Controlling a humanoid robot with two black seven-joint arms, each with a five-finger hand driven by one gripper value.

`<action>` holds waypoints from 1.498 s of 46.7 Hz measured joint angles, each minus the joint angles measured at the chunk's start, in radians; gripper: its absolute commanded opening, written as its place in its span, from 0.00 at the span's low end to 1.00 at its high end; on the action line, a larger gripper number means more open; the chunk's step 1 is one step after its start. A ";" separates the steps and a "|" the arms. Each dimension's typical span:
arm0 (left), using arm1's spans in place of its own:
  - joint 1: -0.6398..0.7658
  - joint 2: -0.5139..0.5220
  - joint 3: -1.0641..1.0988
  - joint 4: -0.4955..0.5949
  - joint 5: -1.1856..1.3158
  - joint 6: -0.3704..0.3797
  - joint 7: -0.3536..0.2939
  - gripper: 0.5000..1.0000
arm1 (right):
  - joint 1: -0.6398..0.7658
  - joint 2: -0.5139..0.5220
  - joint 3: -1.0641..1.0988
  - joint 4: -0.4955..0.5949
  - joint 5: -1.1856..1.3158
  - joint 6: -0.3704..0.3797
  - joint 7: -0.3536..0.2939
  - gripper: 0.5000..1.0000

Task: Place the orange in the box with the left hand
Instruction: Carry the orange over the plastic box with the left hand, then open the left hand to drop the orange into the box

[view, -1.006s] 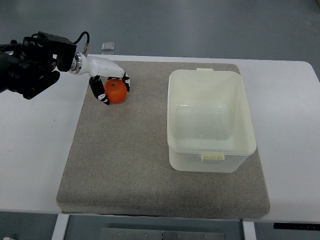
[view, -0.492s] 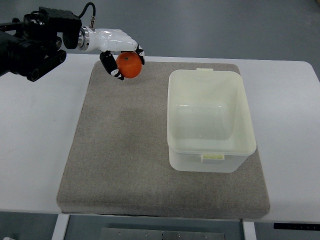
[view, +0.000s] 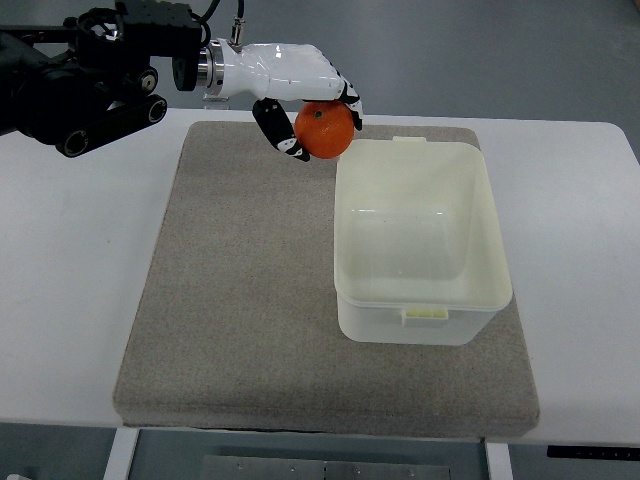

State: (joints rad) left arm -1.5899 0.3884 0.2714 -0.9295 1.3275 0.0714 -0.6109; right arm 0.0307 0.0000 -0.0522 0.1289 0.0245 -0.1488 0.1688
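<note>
One robot hand point(view: 305, 108) grips the orange point(view: 323, 130), fingers partly hiding it

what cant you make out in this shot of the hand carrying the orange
- Top of the orange in the top view: covered by the left hand gripping it.
- Height of the orange above the mat: the steep downward view does not show it.
- Left arm's upper part: cut off by the picture's left edge.
- Right arm: out of frame.
- Small grey object behind the arm at the table's far edge: mostly hidden.

Black left arm point(view: 80, 85), black cable, white hand point(view: 290, 75) with black fingertips.
</note>
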 measured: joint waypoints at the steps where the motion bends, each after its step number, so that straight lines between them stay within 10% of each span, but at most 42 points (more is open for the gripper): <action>1: -0.003 0.008 -0.009 -0.019 0.003 0.000 0.000 0.00 | 0.000 0.000 0.000 0.000 0.000 0.000 0.000 0.85; 15: -0.023 0.011 -0.081 -0.187 0.023 -0.001 0.000 0.00 | 0.000 0.000 0.000 0.000 0.000 0.000 0.000 0.85; 43: -0.001 -0.102 -0.063 -0.180 0.085 -0.011 0.000 0.00 | 0.000 0.000 -0.001 0.000 0.000 0.000 0.000 0.85; 46: 0.005 -0.097 -0.064 -0.179 0.082 -0.007 0.000 0.46 | 0.000 0.000 0.000 0.000 0.000 0.000 0.000 0.85; 53: 0.045 -0.094 -0.091 -0.181 0.075 0.023 0.000 0.68 | 0.000 0.000 0.000 0.000 0.000 0.000 0.000 0.85; 70: 0.078 -0.093 -0.075 -0.189 0.085 -0.003 0.000 0.77 | 0.000 0.000 0.000 0.000 0.000 0.000 0.000 0.85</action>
State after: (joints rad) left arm -1.5115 0.2951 0.1964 -1.1181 1.4126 0.0680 -0.6109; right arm 0.0309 0.0000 -0.0521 0.1290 0.0245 -0.1488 0.1687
